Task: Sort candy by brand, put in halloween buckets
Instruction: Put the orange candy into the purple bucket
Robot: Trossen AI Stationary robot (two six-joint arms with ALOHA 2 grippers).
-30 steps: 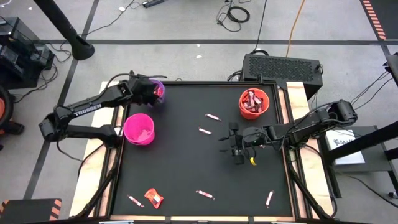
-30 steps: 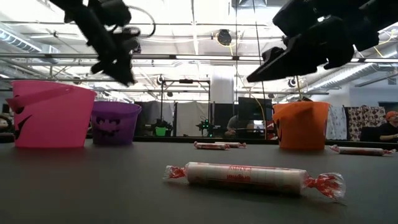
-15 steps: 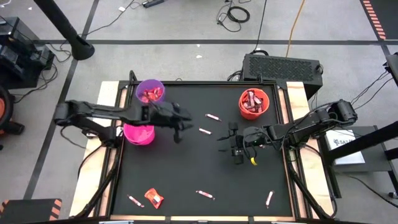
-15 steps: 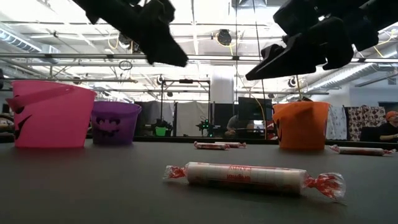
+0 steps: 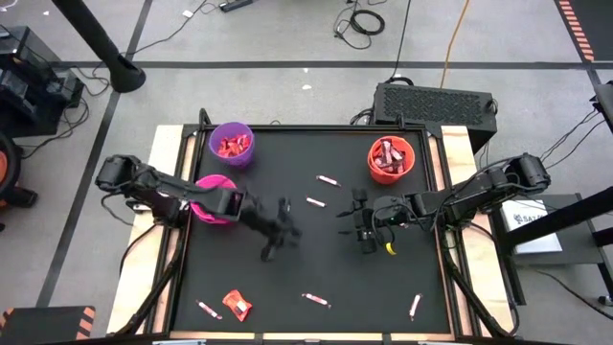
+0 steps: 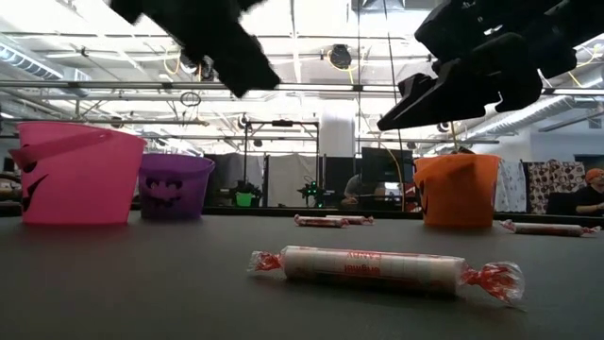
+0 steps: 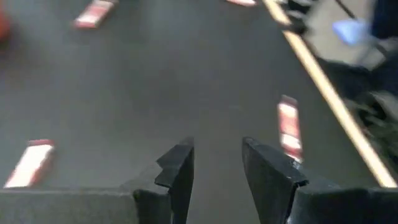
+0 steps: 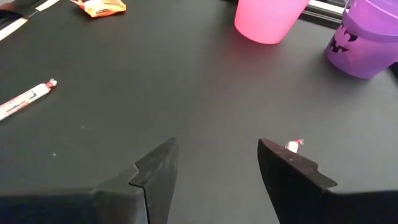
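Observation:
My left gripper hangs open and empty above the table's middle, right of the pink bucket; its wrist view shows pinkish-white candy sticks lying on the mat below. My right gripper waits open and empty over the table's right half. The purple bucket holds red packets, and the orange bucket holds brown-red bars. Loose sticks lie about, and an orange-red packet lies near the near edge.
More sticks lie at the near edge, at the near right and the near left, and one lies left of the orange bucket. The low view shows one stick close up. My left arm crosses over the pink bucket.
My left gripper has swung away from above the purple bucket, first toward the table's middle, then on toward the near edge, past the pink bucket. My right arm has kept still, and no candy on the mat has moved.

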